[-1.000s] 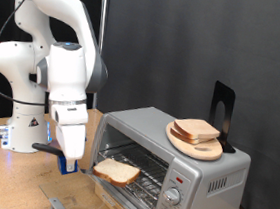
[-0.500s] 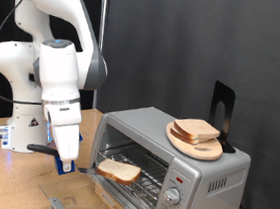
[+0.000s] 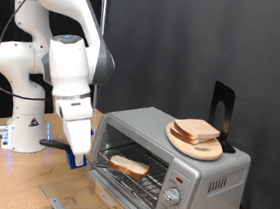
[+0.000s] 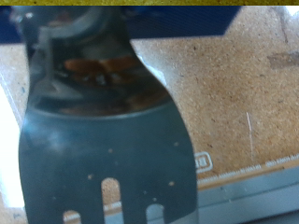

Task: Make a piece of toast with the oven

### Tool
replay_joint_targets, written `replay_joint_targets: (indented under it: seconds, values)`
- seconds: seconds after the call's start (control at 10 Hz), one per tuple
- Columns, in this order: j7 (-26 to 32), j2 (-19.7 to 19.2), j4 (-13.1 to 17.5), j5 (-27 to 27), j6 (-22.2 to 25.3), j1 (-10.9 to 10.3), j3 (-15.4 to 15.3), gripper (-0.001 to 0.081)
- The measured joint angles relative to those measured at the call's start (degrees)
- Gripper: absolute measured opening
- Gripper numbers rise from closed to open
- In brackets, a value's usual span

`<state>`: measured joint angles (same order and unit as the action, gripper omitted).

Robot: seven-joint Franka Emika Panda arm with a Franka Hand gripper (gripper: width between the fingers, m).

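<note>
Right, on the exterior view my tool sits lower left of centre beside the oven, the piece of toast lying on its rack. On the wrist view, a dark spatula fills the frame above the bench; I can't tell the tool's state or read any writing.

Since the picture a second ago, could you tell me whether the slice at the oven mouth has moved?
Yes. The piece of toast went rightward in the exterior view, deeper into the oven.
</note>
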<state>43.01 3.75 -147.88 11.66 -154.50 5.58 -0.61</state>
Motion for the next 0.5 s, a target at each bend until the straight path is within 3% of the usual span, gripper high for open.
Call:
replay_joint_targets:
  seconds: [0.5]
  values:
    - [-7.54, 1.91, -3.16, -2.28, -0.01, -0.22, -3.8, 0.0488]
